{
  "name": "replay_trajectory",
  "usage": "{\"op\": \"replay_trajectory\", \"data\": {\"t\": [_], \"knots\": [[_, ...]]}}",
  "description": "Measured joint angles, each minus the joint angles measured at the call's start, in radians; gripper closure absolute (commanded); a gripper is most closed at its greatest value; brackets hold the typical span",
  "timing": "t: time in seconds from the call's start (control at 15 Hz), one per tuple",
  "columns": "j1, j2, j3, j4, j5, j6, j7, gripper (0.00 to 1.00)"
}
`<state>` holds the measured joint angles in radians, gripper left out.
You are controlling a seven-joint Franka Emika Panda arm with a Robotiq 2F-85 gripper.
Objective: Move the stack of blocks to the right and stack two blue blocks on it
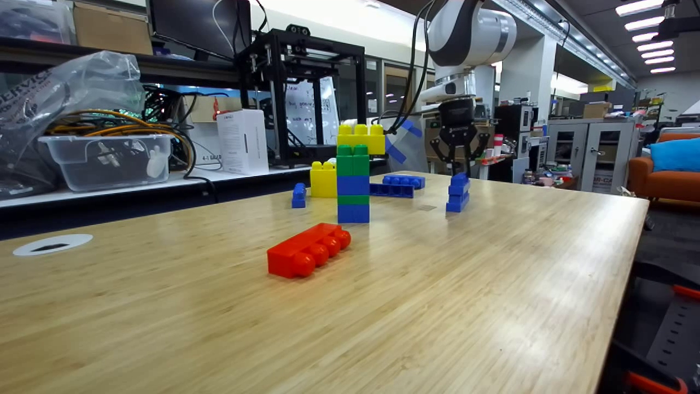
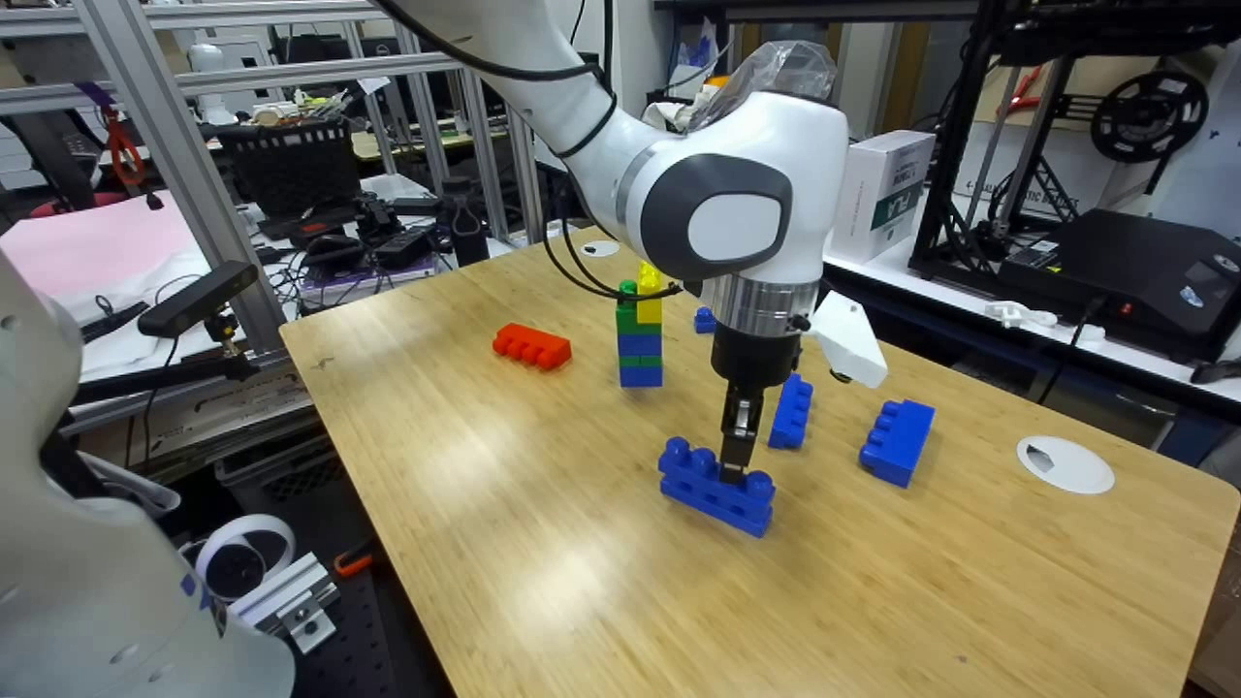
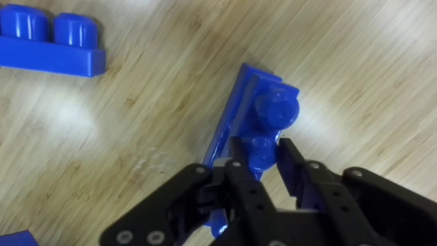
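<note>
My claw [image 3: 262, 148] is pinching the upper long blue studded plastic brick [image 3: 248, 116], a fingertip on each side of one stud, second from an end; no gap visible in the wrist view. Under it sits a lower long blue plastic brick [image 3: 229, 118], slightly offset. Can't tell if they're locked together. My read: these are the two blue blocks, and the step is either seating the upper one or picking it up.

Target is the upright tower of blue, green and yellow studded plastic bricks [image 2: 640, 334], far and left of the claw in an exterior view, well apart on the table [image 2: 485, 436]. Yellow on top, so no blue added there yet.

If seating: square the upper brick over the lower, then press straight down, no sideways push.

If lifting: slow and vertical, check whether the lower brick follows. One-stud grip is off centre, so the long end may sag or swivel; regrip nearer the middle if it twists. Steer clear of the blue studded plastic brick lying on its side [image 2: 792, 412], near, to the right. Approach the tower from high, set down softly: it's narrow and likely tips if nudged. Small release, then straight up
</note>
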<state>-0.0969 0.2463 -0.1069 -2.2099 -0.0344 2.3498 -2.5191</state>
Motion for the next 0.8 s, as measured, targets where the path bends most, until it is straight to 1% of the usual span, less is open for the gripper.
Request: {"op": "replay_trajectory", "data": {"t": [0.33,0.8], "knots": [[0.000,0.015,0.020,-0.003,0.000,0.016,0.000,0.93],[0.000,0.022,0.024,-0.003,0.000,0.023,0.000,0.93]]}}
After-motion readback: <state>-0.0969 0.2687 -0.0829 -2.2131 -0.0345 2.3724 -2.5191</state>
